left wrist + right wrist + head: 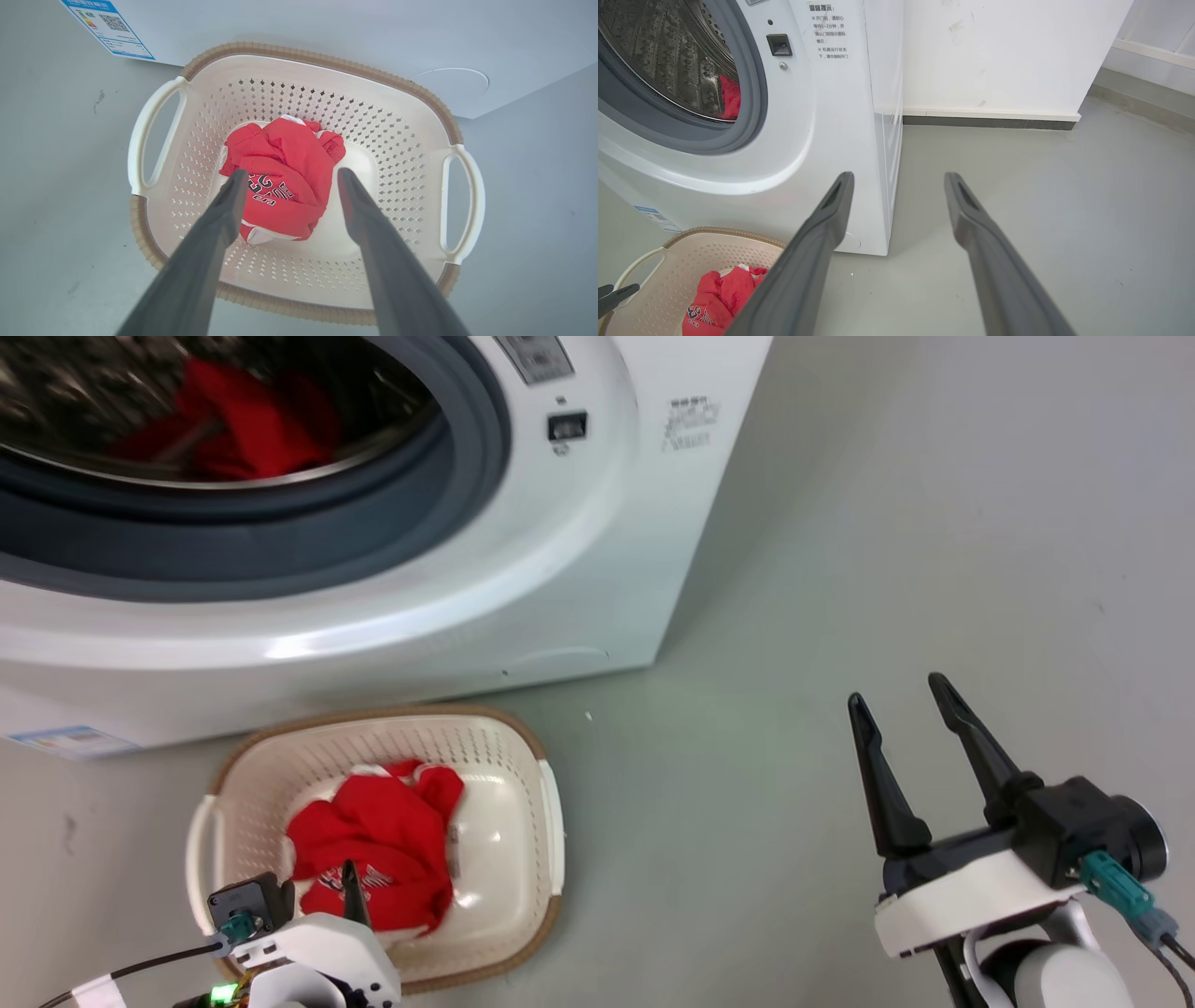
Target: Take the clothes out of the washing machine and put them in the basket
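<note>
The left gripper [292, 172] hangs over the basket [485, 751], its two smooth, dark, tapering fingers spread apart and empty. The basket is a rounded cream plastic rectangle with diamond-punched walls, a brown woven-look rim and loop handles. On its glossy bottom lies a crumpled red garment [373, 840], soft, with white trim and printed lettering. Just behind the basket stands the washing machine [560, 569], which has a glossy white shell, a thick grey rubber ring [280, 541] and an embossed steel drum [668, 56] holding more red cloth [243, 425]. Well right of the basket, over the matte grey floor [840, 569], the right gripper [896, 691] has its fingers apart and holds nothing.
</note>
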You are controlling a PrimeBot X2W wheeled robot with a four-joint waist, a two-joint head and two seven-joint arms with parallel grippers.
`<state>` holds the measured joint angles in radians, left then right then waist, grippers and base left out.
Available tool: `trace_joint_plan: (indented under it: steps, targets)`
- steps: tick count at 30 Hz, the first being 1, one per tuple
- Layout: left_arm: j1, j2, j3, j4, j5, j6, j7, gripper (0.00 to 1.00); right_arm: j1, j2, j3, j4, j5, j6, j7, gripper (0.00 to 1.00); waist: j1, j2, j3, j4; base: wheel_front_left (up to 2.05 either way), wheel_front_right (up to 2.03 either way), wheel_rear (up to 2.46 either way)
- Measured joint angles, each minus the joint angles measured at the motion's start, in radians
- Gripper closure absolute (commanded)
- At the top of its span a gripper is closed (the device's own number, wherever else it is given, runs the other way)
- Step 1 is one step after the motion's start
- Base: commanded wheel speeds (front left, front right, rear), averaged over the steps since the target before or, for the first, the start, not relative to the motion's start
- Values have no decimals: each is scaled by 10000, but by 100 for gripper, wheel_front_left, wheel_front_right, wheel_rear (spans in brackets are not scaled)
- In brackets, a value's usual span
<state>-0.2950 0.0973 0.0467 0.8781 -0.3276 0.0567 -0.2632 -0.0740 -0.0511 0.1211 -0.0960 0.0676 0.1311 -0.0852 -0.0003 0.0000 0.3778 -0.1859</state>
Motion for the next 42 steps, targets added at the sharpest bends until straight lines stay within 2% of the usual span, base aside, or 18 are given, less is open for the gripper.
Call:
trace_joint_plan:
  steps: [9,18,23,31,42]
  targets:
    - [936,-278,364,-2376,523,-31,0,0,730,0,-282,-523,-151,0,435,0,-1,0,-1346,569,0,0,0]
    - [869,-313,491,-4280,1189,8,0,0,1006,0,-357,-792,-142,0,652,0,1,0,-1918,916,0,0,0]
    - [183,211,326,-4297,1574,0,84,0,1082,-2,-290,-865,-65,0,685,0,1,0,-1961,791,0,0,0]
    - [-1682,1131,-48,-3743,1925,-305,1243,0,979,-2,-82,-798,128,0,533,0,3,0,-1589,318,0,0,0]
    - [-4190,2499,-61,-2876,2109,-510,3032,0,245,-4,65,-389,654,0,-33,0,4,0,-106,-592,0,0,0]
